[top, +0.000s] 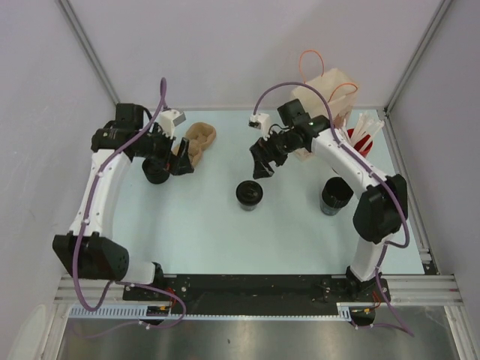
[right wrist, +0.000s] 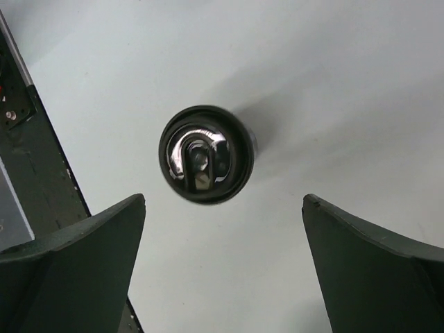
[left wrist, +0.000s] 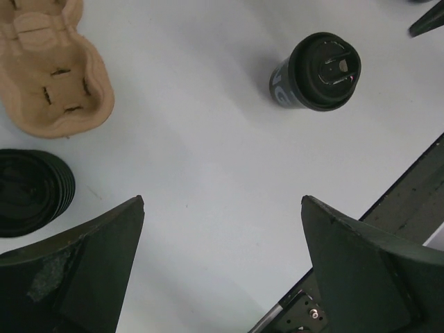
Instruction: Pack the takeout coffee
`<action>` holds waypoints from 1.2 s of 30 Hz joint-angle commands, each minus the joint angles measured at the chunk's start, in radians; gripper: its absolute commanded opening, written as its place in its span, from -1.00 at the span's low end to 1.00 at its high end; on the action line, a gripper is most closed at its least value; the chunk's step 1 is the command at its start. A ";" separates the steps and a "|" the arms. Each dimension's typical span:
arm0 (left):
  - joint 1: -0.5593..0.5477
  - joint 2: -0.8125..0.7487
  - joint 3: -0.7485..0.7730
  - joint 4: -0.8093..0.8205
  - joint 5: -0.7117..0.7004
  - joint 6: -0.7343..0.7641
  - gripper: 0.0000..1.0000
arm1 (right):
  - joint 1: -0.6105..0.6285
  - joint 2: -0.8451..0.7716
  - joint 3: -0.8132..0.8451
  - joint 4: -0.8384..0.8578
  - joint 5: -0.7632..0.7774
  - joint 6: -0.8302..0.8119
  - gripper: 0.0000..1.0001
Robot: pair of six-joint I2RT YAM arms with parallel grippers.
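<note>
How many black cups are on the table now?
2: middle cup below the right gripper; right cup beside the right arm. Arms may hide more.

The left arm (top: pixel 100 187) rose from its base at the near left and ran toward the far left, where it bent at the elbow and turned right. Its wrist pointed down, and the left gripper (top: pixel 178 160) hung with its jaws spread wide, both dark fingers (left wrist: pixel 76 270) standing at the lower corners of the wrist view. The right arm (top: pixel 351 161) reached from the near right toward the far middle, its wrist tilted downward. The right gripper (top: pixel 264 163) likewise gaped, its fingers (right wrist: pixel 368 270) well apart.
</note>
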 commanded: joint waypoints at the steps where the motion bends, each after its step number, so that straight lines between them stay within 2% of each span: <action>1: 0.027 -0.100 -0.064 0.059 -0.043 0.013 0.99 | 0.000 -0.136 0.044 -0.045 0.072 -0.115 1.00; 7: 0.041 -0.183 -0.135 0.110 -0.068 0.017 0.99 | 0.006 -0.234 0.026 -0.116 0.064 -0.230 0.99; 12: 0.041 -0.215 -0.176 0.124 -0.069 0.020 0.99 | 0.014 -0.312 -0.092 -0.075 0.090 -0.268 1.00; 18: 0.041 -0.263 -0.204 0.099 -0.072 0.052 0.99 | 0.053 -0.327 -0.190 -0.087 0.075 -0.348 0.99; 21: 0.041 -0.292 -0.233 0.093 -0.084 0.055 0.99 | 0.107 -0.303 -0.235 -0.025 0.133 -0.311 0.99; 29: 0.042 -0.379 -0.321 0.093 -0.129 0.060 0.99 | 0.204 -0.184 -0.217 0.126 0.237 -0.256 0.99; 36: 0.041 -0.422 -0.358 0.116 -0.118 0.049 0.99 | 0.204 -0.079 -0.158 0.139 0.199 -0.293 0.99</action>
